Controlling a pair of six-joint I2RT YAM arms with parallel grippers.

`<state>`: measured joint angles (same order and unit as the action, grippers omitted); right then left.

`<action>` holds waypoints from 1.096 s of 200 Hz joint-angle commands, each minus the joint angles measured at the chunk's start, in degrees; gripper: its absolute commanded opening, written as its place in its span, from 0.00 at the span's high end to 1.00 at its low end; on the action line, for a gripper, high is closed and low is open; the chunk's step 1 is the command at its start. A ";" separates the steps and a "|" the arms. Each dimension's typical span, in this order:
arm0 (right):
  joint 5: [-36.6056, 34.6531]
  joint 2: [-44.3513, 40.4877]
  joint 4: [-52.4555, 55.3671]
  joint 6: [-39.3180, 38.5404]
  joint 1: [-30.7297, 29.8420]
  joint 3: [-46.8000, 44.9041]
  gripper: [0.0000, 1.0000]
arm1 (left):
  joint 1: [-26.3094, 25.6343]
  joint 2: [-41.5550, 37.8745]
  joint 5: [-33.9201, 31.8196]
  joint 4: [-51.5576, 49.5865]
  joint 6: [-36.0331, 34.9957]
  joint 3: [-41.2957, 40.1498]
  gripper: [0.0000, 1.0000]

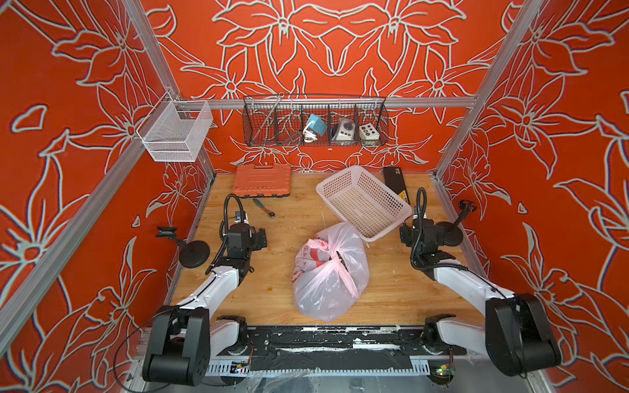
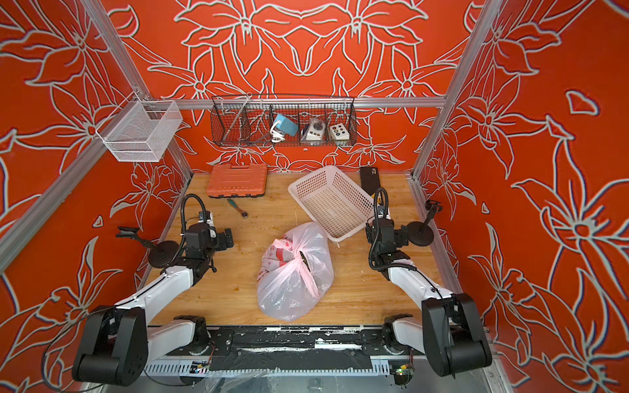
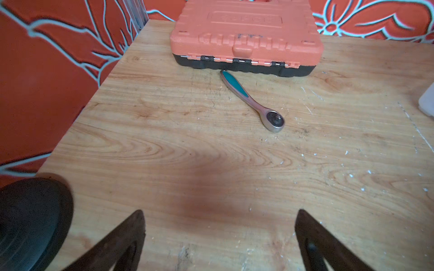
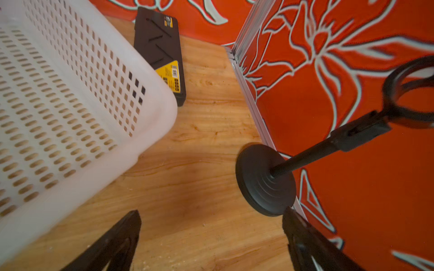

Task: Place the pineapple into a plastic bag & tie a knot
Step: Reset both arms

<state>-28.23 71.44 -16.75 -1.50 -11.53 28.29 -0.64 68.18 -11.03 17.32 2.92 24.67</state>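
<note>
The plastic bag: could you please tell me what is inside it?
The plastic bag bulges, tied by the knot; a dark shape shows beside it. The film hides what it is.

Nothing cleanly readable anywhere. The orange tool case (image 3: 244, 30) has an embossed brand panel (image 3: 244, 18) on its lid, too blurred to make out in the left wrist view. The black flat case (image 4: 159, 47) carries a yellow label (image 4: 170, 77) with a barcode (image 4: 174, 70) and illegible small print, plus a white mark (image 1: 392, 171) at its far end in both top views, possibly two letters; the red print on the plastic bag (image 1: 326, 272) doesn't resolve into characters.
</note>
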 commanded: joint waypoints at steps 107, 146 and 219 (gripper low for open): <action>3.49 7.69 -24.06 0.66 2.39 -7.08 0.03 | 0.15 12.71 2.15 27.68 -1.85 -6.99 0.02; 2.13 7.04 -29.34 0.71 2.43 -10.19 0.03 | 0.12 12.81 2.07 27.83 -1.86 -7.00 0.02; 10.27 8.81 -22.34 3.11 6.78 -5.95 0.03 | 0.51 12.92 2.77 27.11 -1.69 -6.59 0.02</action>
<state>-21.56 80.01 -40.93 -0.05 -6.37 21.10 -0.36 80.77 -8.27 44.01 1.34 17.26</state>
